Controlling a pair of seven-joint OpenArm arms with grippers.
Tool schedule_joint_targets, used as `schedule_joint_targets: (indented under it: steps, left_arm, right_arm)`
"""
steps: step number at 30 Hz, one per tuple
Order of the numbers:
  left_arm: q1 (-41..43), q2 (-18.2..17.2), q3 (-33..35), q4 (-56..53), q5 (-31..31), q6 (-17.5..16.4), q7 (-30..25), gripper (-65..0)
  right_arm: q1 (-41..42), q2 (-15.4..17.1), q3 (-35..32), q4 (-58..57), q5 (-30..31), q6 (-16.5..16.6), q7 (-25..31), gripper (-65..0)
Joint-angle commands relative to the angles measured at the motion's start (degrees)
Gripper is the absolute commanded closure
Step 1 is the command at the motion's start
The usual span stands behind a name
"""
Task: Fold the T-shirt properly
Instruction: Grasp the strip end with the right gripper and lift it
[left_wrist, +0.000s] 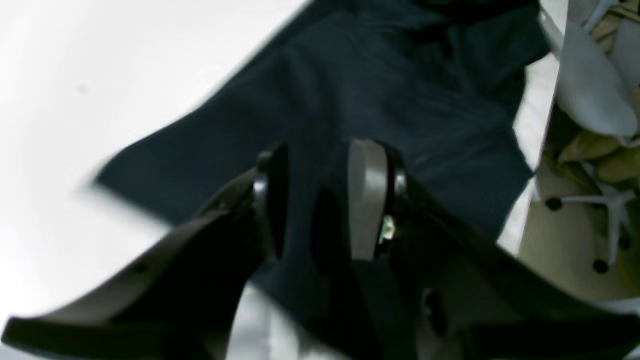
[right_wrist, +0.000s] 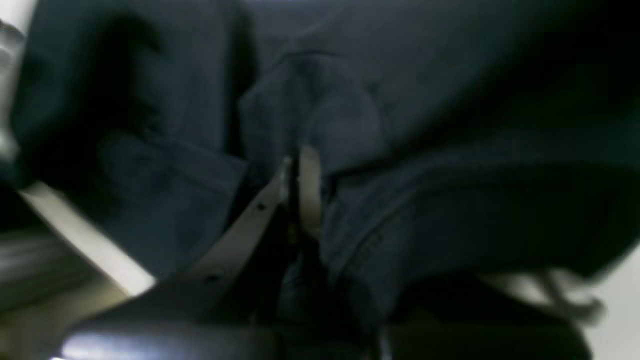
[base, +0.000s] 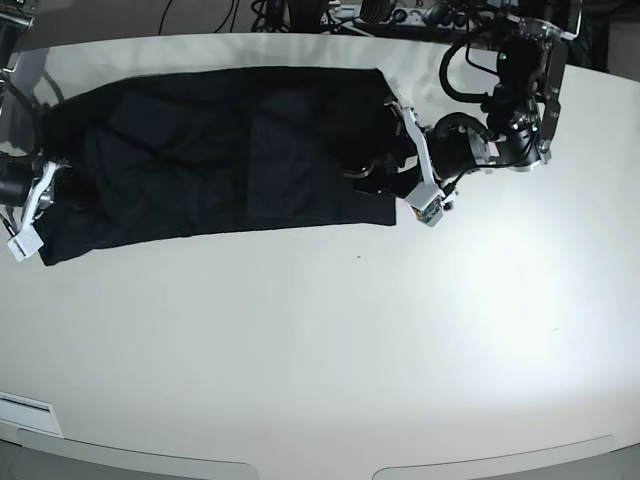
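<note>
The black T-shirt (base: 220, 150) is held up as a long flat band over the far part of the white table. My left gripper (base: 405, 165) is at the shirt's right end in the base view. In the left wrist view its fingers (left_wrist: 367, 200) stand apart with dark cloth (left_wrist: 380, 90) running between them, the gripper (left_wrist: 317, 200) high over the table. My right gripper (base: 35, 195) is at the shirt's left end. In the right wrist view it (right_wrist: 297, 190) is pinched shut on a fold of the cloth (right_wrist: 320, 110).
The white table (base: 330, 340) stretches bare toward the near edge. Cables and equipment (base: 400, 15) sit behind the far edge. Chair legs and the floor (left_wrist: 590, 210) show past the table edge in the left wrist view.
</note>
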Motion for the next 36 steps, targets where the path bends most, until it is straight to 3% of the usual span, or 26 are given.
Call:
schedule_joint_targets:
  steps: [1, 7, 11, 15, 18, 25, 36]
  left_arm:
    - [-0.83, -0.44, -0.42, 1.16, -1.09, -0.45, -1.25, -22.3]
    - [-0.63, -0.44, -0.44, 1.05, 1.14, -0.45, 0.28, -22.3]
    - [-0.59, -0.44, -0.44, 1.05, 4.35, -0.45, 0.22, -22.3]
    - [-0.59, -0.42, -0.44, 1.05, 4.42, 0.57, 0.20, -22.3]
    - [-0.55, -0.42, -0.44, 0.94, 5.01, 1.90, 0.22, -22.3]
    - [-0.39, -0.42, -0.44, 0.94, 7.80, 1.88, 0.22, -22.3]
    - [1.95, 1.62, -0.42, 0.94, 7.96, 1.86, -0.42, -22.3]
  right_arm:
    - [0.96, 2.47, 0.57, 1.68, -1.46, 0.17, 0.82, 0.0]
    - [0.94, 3.41, 0.55, 5.77, -18.10, -0.07, 6.71, 0.0]
    - [0.94, 3.41, 0.55, 8.15, -27.26, -6.47, 9.73, 0.0]
    - [0.94, 3.41, 0.57, 13.05, -30.05, -13.11, 9.07, 0.0]
    - [0.61, 3.39, 0.57, 18.47, -29.51, -15.61, 9.09, 0.0]
    - [0.61, 1.84, 0.66, 30.23, -19.52, -15.19, 9.42, 0.0]
    - [0.59, -16.06, 0.66, 31.78, -3.82, -9.01, 6.84, 0.0]
